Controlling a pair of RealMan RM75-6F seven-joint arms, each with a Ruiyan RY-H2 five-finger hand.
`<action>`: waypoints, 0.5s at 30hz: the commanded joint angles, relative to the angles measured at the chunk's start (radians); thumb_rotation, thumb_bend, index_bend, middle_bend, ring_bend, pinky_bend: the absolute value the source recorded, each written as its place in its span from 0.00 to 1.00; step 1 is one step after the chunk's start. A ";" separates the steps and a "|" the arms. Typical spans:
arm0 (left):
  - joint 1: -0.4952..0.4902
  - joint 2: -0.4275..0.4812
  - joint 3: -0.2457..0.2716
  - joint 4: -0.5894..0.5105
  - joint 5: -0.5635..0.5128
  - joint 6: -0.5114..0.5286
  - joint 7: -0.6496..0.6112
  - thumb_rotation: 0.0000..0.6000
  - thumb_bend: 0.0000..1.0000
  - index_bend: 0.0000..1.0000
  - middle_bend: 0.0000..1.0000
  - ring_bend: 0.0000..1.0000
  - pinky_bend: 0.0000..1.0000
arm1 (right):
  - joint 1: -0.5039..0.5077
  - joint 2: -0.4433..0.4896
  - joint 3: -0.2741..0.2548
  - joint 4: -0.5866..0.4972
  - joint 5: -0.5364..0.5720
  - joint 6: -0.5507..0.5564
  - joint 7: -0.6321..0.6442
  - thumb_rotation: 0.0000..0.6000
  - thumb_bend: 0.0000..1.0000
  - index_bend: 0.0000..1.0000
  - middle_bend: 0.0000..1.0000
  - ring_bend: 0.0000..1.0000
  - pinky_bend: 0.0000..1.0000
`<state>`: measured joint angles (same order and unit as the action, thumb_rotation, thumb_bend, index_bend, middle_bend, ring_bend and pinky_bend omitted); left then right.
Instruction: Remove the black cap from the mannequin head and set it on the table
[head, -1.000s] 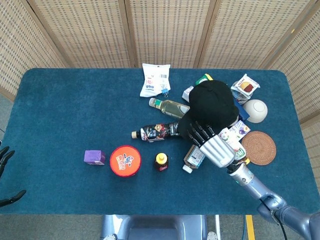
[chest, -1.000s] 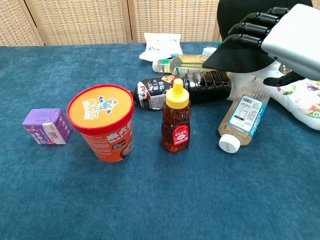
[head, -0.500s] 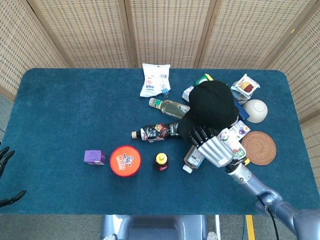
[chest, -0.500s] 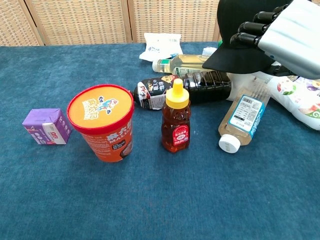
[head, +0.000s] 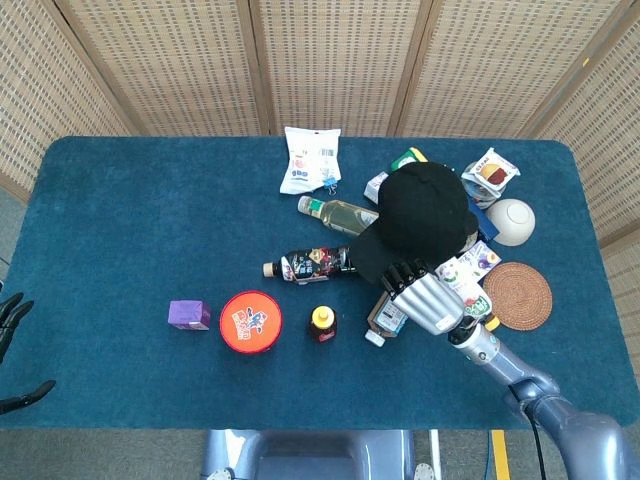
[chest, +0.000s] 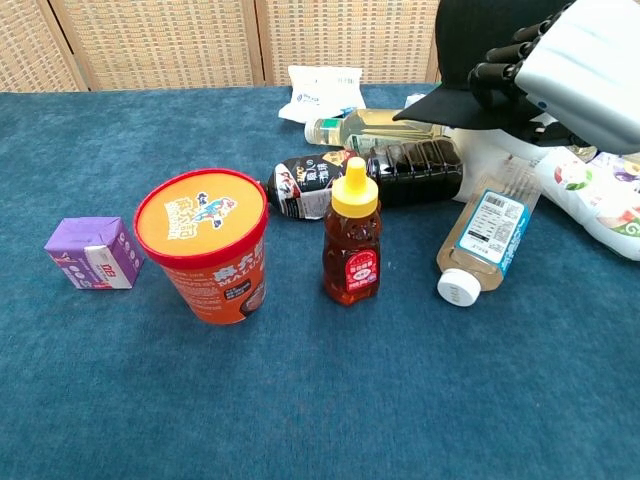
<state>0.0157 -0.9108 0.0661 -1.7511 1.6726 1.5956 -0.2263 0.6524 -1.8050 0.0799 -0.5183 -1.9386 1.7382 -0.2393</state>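
Note:
The black cap (head: 425, 205) sits on the mannequin head at the right of the table, its brim pointing to the front left. From above the cap hides the head; in the chest view a bit of white mannequin head (chest: 497, 148) shows under the black cap (chest: 480, 40). My right hand (head: 425, 298) grips the brim, fingers curled over its top edge. The chest view shows the same right hand (chest: 570, 60) with its thumb under the brim. My left hand (head: 12, 320) hangs off the table's left edge, fingers apart and holding nothing.
A dark bottle (head: 315, 264) lies in front of the cap, a white-capped bottle (chest: 480, 240) under my right hand. A honey bottle (chest: 351, 240), an orange tub (chest: 205, 245) and a purple box (chest: 92, 253) stand in front. A coaster (head: 517, 294) and a white bowl (head: 511, 220) are at the right.
My right hand has slid in along the brim and its fingers have curled tighter over the edge. The brim has tipped up slightly. The left hand has barely moved.

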 joint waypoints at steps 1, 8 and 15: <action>0.000 0.001 -0.001 -0.002 -0.003 -0.001 -0.002 1.00 0.12 0.00 0.00 0.00 0.13 | 0.010 -0.018 -0.008 0.036 0.016 0.021 0.031 1.00 0.50 0.58 0.66 0.72 0.86; -0.002 0.001 -0.001 -0.004 -0.004 -0.004 -0.001 1.00 0.12 0.00 0.00 0.00 0.13 | 0.038 -0.031 -0.011 0.070 0.038 0.066 0.077 1.00 0.52 0.61 0.69 0.74 0.88; -0.003 0.002 0.000 -0.005 -0.004 -0.007 -0.003 1.00 0.12 0.00 0.00 0.00 0.13 | 0.074 -0.032 0.011 0.067 0.081 0.071 0.081 1.00 0.53 0.62 0.71 0.76 0.90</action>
<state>0.0131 -0.9088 0.0659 -1.7557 1.6681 1.5881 -0.2291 0.7202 -1.8373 0.0855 -0.4488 -1.8647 1.8105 -0.1574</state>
